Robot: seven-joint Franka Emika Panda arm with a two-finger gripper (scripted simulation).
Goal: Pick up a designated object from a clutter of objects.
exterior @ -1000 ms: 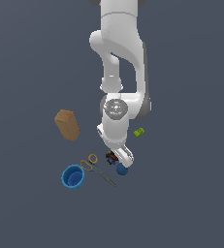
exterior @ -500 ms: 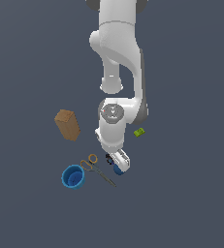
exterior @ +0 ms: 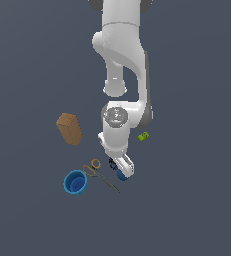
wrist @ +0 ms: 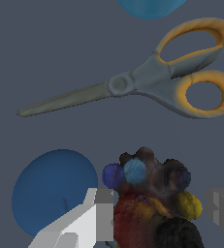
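The designated object, a small dark lump (wrist: 152,193) with blue, red and yellow specks, fills the near part of the wrist view. In the exterior view only a dark sliver of the lump (exterior: 111,162) shows beside the hand. My gripper (wrist: 159,210) is open and straddles it, one finger (wrist: 96,215) against one side and the other finger (wrist: 222,206) just off the opposite side. In the exterior view the gripper (exterior: 122,169) is low over the floor. The plain blue ball (wrist: 53,189) lies right next to the lump and is partly hidden in the exterior view (exterior: 121,175).
Orange-handled scissors (exterior: 100,173) lie close by and also show in the wrist view (wrist: 147,82). A blue cup (exterior: 75,182) stands at the exterior view's left, a brown box (exterior: 69,128) farther back, and a tiny green block (exterior: 143,136) at the arm's right.
The hand has come down over the lump, which now shows less in the exterior view. The blue ball has shifted a little to the left in that view; the other objects have not moved.
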